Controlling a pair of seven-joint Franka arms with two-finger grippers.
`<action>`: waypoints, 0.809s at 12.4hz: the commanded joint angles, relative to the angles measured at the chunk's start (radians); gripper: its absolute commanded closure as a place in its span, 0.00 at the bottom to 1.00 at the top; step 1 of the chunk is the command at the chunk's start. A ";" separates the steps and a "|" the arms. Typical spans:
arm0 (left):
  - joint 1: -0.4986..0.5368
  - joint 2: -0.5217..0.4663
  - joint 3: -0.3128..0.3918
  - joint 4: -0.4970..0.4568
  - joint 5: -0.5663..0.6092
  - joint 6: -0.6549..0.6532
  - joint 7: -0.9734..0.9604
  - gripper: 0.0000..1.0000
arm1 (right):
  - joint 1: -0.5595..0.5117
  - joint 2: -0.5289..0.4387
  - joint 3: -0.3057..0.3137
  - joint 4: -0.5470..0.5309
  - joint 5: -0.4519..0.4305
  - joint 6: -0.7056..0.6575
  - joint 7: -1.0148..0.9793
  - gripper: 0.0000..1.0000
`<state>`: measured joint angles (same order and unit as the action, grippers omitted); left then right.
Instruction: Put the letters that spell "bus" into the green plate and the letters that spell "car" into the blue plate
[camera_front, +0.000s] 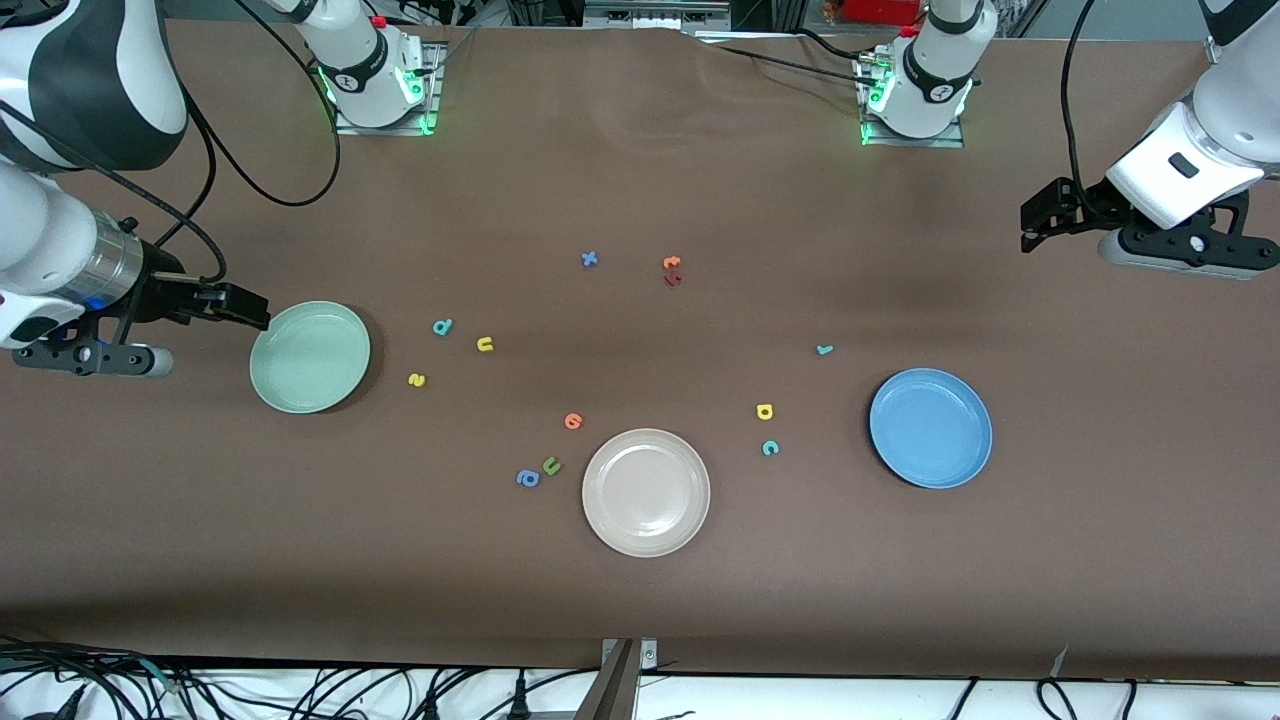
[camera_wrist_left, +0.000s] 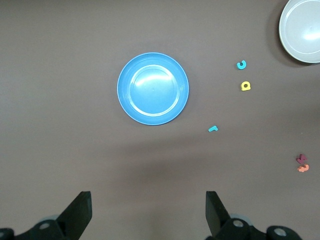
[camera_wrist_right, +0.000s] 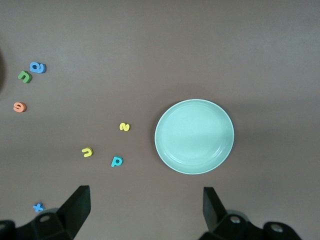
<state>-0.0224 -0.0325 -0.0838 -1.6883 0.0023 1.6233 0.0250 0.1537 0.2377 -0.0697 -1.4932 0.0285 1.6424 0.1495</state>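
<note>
Both grippers, left (camera_front: 1030, 222) and right (camera_front: 250, 310), are open and empty; I see 0 of 6 letters placed, green plate (camera_front: 352, 345) and blue plate (camera_front: 975, 430) empty.

mint green plate (camera_front: 310, 357); mid-blue plate (camera_front: 931, 428); cream plate (camera_front: 646, 492); teal, yellow, orange letters; plain brown counter (camera_front: 640, 600)

The only readable signs are the toy letters lying on the brown surface (camera_front: 640, 600): a teal "p" (camera_front: 442, 326), yellow "u" (camera_front: 485, 344), yellow "s" (camera_front: 417, 380), teal "c" (camera_front: 770, 448), yellow "a" (camera_front: 764, 411), blue "x" (camera_front: 589, 259), green "u" (camera_front: 551, 465), blue "a" (camera_front: 527, 479).
</note>
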 joint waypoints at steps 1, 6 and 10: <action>-0.001 0.011 -0.007 0.033 0.015 -0.028 -0.007 0.00 | 0.000 -0.005 -0.001 0.008 0.005 -0.016 -0.011 0.01; -0.001 0.011 -0.007 0.033 0.015 -0.028 -0.010 0.00 | 0.003 -0.004 0.001 0.002 0.005 -0.016 -0.008 0.01; -0.001 0.011 -0.007 0.033 0.015 -0.028 -0.011 0.00 | 0.003 -0.006 -0.001 -0.002 0.004 -0.022 -0.007 0.01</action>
<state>-0.0224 -0.0325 -0.0846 -1.6883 0.0023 1.6233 0.0250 0.1546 0.2395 -0.0688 -1.4933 0.0285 1.6350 0.1495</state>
